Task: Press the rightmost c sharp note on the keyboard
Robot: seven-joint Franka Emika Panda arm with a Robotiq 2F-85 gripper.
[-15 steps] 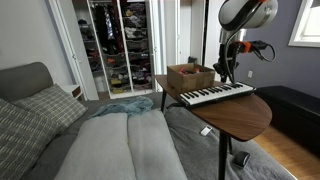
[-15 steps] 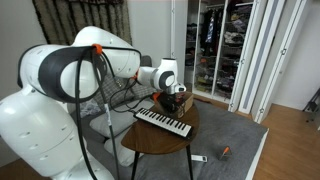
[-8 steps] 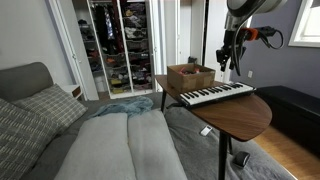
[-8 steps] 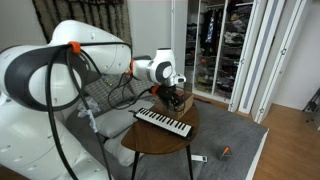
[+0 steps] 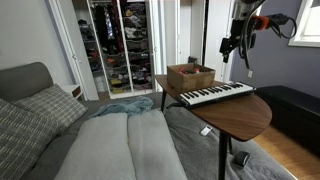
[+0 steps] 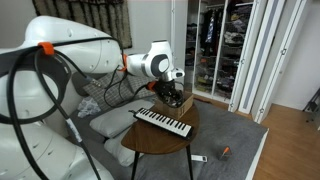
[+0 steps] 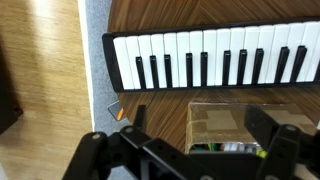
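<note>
Upper right in an exterior view, held gripper (image 5: 233, 47) wide and empty, well above keyboard (image 5: 215, 94) at mid-frame on table (image 5: 245, 118). Risked clipping box (image 5: 190, 76) descending, or striking neighbouring keys (image 7: 215, 48) with spread fingers (image 7: 265, 130) instead of C sharp.

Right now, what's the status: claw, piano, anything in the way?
Gripper open, empty, high above round wooden table. Slim white keyboard untouched. Brown cardboard box beside it, not in the way.

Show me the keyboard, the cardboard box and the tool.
keyboard (image 5: 215, 94), in an exterior view, middle of its key row.
cardboard box (image 5: 190, 78), in an exterior view, its front wall.
tool (image 5: 230, 55), in an exterior view, midway between its fingertips.
</note>
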